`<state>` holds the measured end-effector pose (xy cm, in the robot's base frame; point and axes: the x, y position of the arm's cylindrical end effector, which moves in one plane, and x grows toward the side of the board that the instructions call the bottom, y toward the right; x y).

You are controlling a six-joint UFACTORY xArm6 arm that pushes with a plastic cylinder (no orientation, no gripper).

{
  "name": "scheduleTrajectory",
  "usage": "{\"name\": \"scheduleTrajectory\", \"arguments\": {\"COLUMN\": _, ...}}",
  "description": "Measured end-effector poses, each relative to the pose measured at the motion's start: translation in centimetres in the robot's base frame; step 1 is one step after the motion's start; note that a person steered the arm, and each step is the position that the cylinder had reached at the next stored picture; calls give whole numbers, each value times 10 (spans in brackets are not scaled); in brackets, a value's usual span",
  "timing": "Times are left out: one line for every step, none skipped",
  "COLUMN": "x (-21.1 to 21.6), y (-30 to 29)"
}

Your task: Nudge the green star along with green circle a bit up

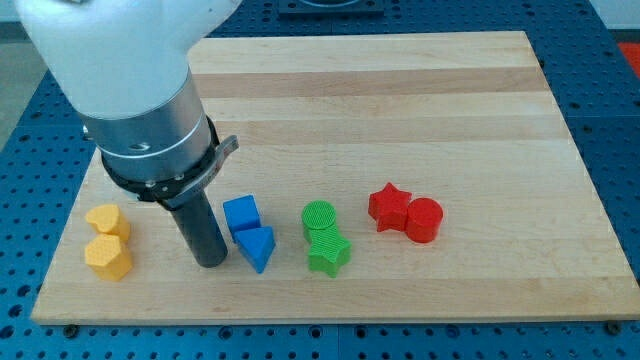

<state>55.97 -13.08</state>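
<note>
The green circle (pixel 320 219) lies on the wooden board (pixel 400 100) near the view's bottom middle. The green star (pixel 328 254) touches it just below. My tip (pixel 211 262) rests on the board to the view's left of both green blocks, with the blue blocks between them. The tip is apart from the green star by about a hand's width of board.
A blue cube (pixel 241 213) and a blue triangle (pixel 256 246) sit just right of my tip. Two yellow blocks (pixel 107 240) sit at the left. A red star (pixel 388 207) and a red cylinder (pixel 424 220) sit at the right. The board's bottom edge is close.
</note>
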Motion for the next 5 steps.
{"name": "scheduleTrajectory", "arguments": {"x": -30, "y": 0}}
{"name": "scheduleTrajectory", "arguments": {"x": -91, "y": 12}}
{"name": "scheduleTrajectory", "arguments": {"x": -147, "y": 44}}
{"name": "scheduleTrajectory", "arguments": {"x": -171, "y": 64}}
{"name": "scheduleTrajectory", "arguments": {"x": -171, "y": 76}}
